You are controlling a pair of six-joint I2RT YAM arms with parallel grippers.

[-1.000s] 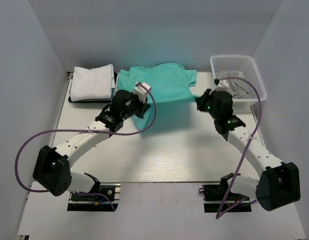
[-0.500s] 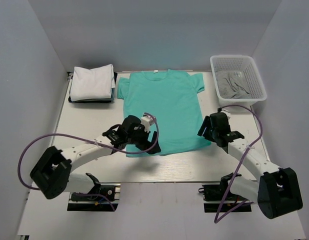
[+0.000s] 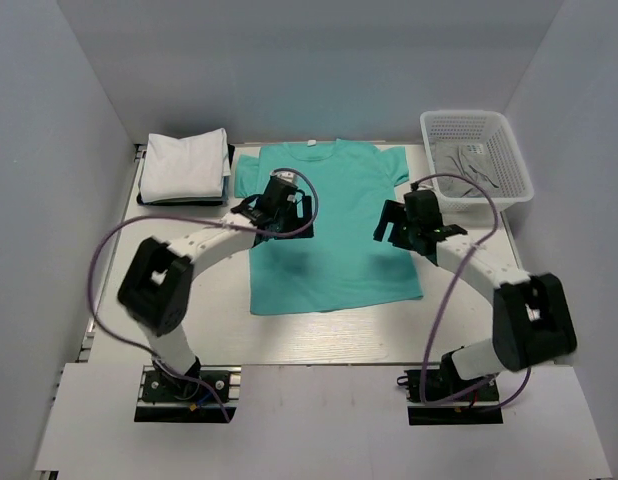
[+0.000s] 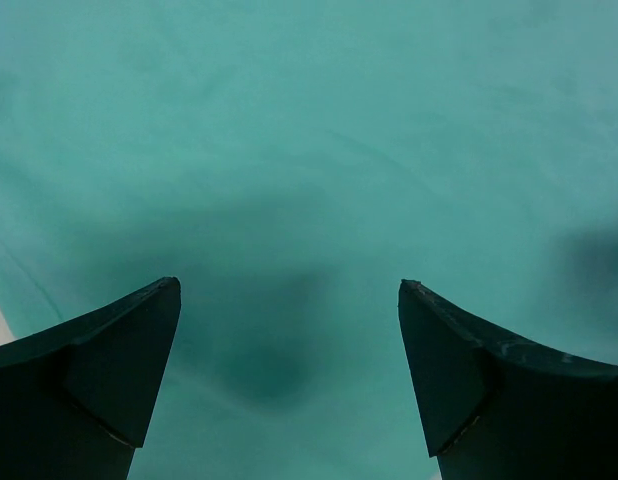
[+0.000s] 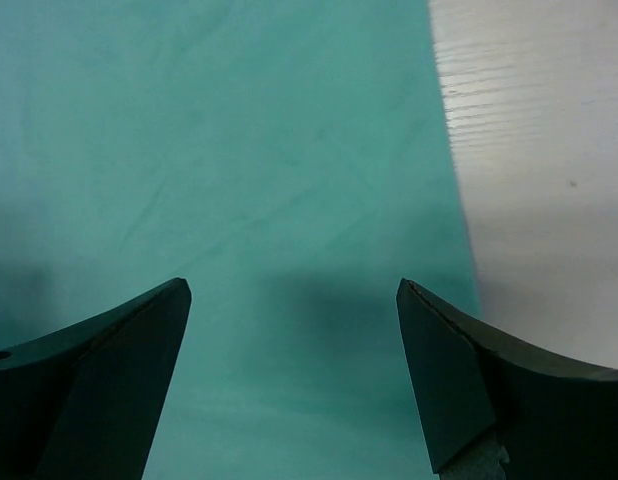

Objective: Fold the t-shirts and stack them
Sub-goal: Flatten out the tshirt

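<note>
T-shirt (image 3: pixel 334 262), teal, lying flat beneath both parted jaws

Your teal-green t-shirt (image 3: pixel 334 235) is plain, one even colour all over, and the folded white t-shirts (image 3: pixel 184 165) are plain too. The table (image 3: pixel 329 335) is pale cream with a faint wood grain. The basket (image 3: pixel 469 122) is white lattice holding grey cloth (image 3: pixel 464 165), and the arms (image 3: pixel 204 243) are white and black with purple cables (image 3: pixel 459 177).

There are one teal t-shirt (image 3: pixel 339 235), one stack of white t-shirts (image 3: pixel 184 165) and one basket (image 3: pixel 467 115).
</note>
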